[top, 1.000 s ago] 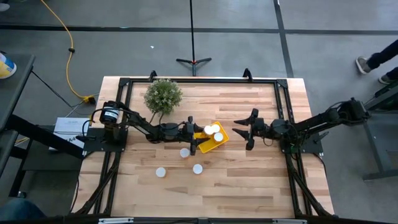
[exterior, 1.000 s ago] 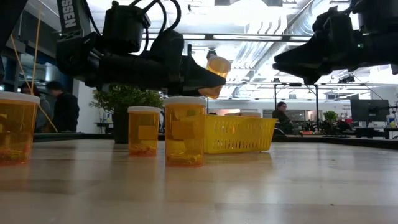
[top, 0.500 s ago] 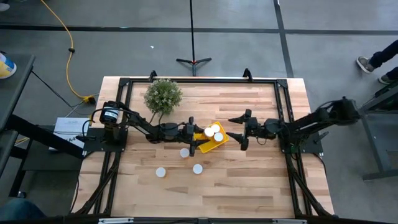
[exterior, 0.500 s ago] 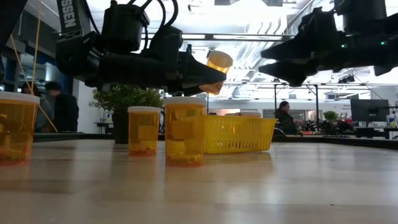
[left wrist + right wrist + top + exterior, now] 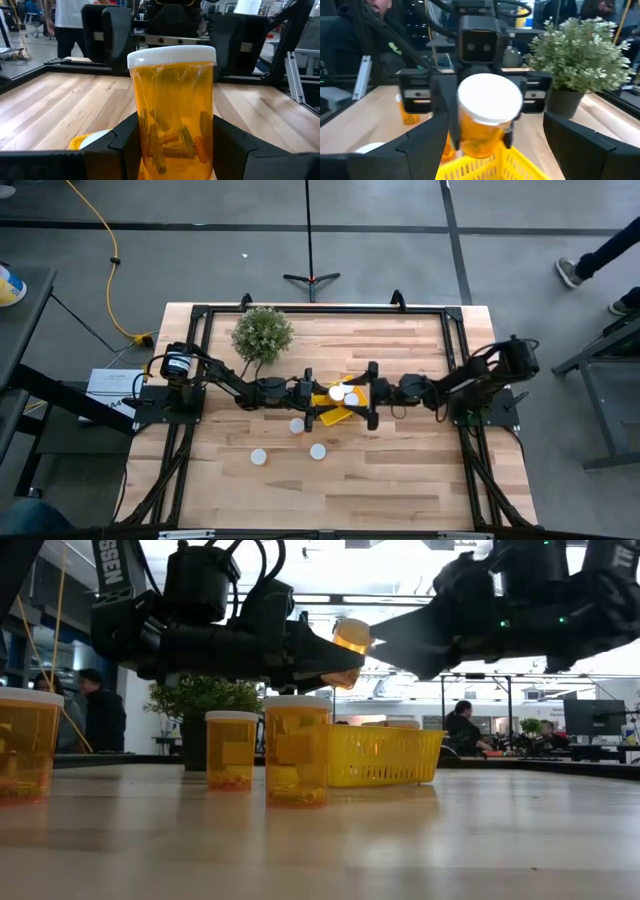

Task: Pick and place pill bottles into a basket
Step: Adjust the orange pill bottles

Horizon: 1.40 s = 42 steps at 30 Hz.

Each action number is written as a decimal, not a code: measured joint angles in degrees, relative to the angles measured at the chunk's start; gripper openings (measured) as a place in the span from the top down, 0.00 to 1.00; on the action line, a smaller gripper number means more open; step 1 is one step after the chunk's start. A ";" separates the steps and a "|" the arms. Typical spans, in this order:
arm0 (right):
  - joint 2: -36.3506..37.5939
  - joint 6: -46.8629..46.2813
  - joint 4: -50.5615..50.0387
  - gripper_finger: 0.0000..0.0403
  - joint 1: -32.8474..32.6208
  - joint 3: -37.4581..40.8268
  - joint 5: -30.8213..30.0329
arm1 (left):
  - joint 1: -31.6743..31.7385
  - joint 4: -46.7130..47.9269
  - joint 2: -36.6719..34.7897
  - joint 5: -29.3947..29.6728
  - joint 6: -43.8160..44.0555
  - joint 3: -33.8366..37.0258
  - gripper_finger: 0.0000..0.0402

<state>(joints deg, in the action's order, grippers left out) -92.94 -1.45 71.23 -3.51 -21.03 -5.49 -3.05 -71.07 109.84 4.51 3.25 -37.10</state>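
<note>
The left gripper (image 5: 322, 398) is clamping one of the pill bottles (image 5: 172, 105) between its fingers (image 5: 129, 145), holding it upright in the air just above the near edge of the basket (image 5: 338, 408). Facing it, the right gripper (image 5: 372, 395) is standing with its jaws spread wide. A second ago that gripper was hanging well back from the basket with the jaws narrower; since then it has reached in until its open fingers are coming to either side of the raised bottle, its camera looking straight at the raised bottle's white cap (image 5: 489, 98).

Two white caps are already showing inside the basket, right beneath the grippers. Three more bottles (image 5: 317, 451) are standing on the table (image 5: 400, 480) on the near side of the left gripper, apart from the basket.

The approach looks like a hand-over. The raised bottle is not yet in.
</note>
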 joint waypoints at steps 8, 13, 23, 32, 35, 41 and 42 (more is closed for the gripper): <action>-0.60 -2.89 2.56 0.22 1.38 -0.35 2.66 | 0.04 0.03 0.00 -1.24 -1.47 -0.43 0.46; -0.60 -2.57 3.13 0.22 1.38 -1.18 4.29 | 0.02 0.02 -0.02 -2.86 -3.18 -2.39 0.46; -0.58 -1.06 0.74 0.22 1.38 -3.44 5.16 | 0.02 0.63 -0.02 -4.02 -4.76 -4.67 0.46; -0.58 -1.06 1.26 0.22 1.38 -3.46 5.46 | 0.02 1.03 -0.02 -4.13 -4.76 -5.01 0.46; -0.56 -1.08 1.57 0.23 1.38 -3.46 5.48 | 0.04 0.64 -0.02 -4.13 -4.76 -5.01 0.46; -0.56 -1.06 1.54 0.29 1.38 -3.46 5.68 | 0.04 0.70 -0.02 -4.11 -4.85 -5.43 0.46; -0.56 -1.07 1.67 0.30 1.38 -3.46 5.70 | 0.04 0.76 -0.02 -4.09 -4.89 -5.72 0.46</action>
<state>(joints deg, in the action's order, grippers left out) -93.49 -2.51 72.90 -2.13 -24.49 0.21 -3.01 -70.30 109.82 0.42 -1.65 -42.82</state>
